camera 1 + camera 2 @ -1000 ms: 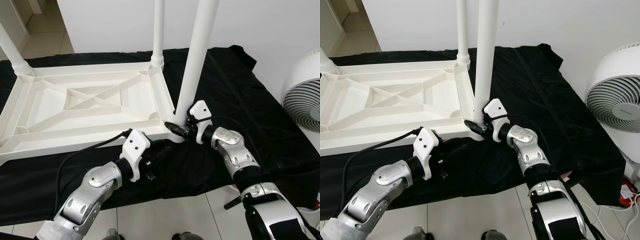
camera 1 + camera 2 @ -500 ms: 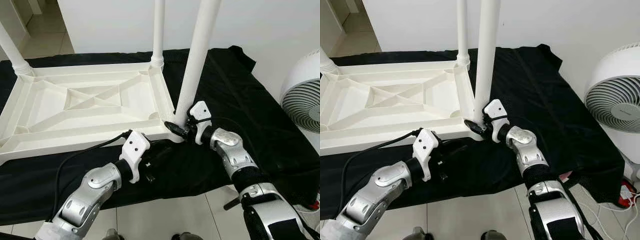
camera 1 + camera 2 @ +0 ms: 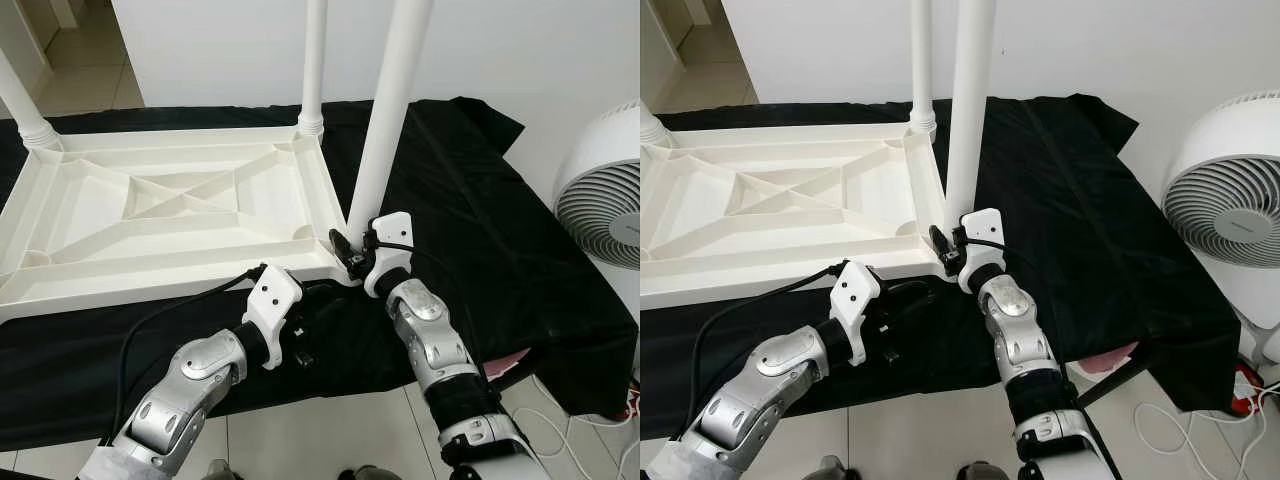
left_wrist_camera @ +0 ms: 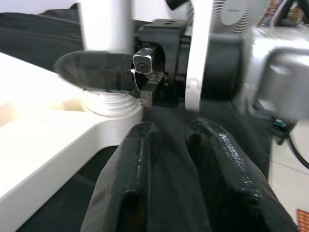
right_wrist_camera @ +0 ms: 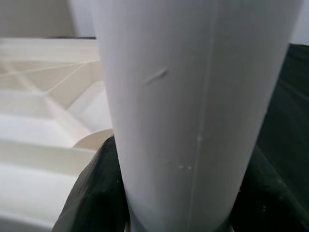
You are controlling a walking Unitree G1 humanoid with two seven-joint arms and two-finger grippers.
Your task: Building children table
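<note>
The white children's table top lies upside down on a black cloth. Three white legs stand upright in its corners: far left, far right and near right. My right gripper is shut around the base of the near right leg, one black finger on each side. My left gripper hovers low over the cloth just in front of that same corner. Its fingers are close together with nothing between them, pointing at the leg's threaded base.
A white floor fan stands at the right, beyond the cloth's edge. A black cable runs from my left wrist over the table's front rim. Tiled floor lies below the cloth's front edge, a white wall behind.
My right forearm has swung in towards the middle, and its gripper has turned around the leg's base while staying shut on it. The left gripper has hardly moved.
</note>
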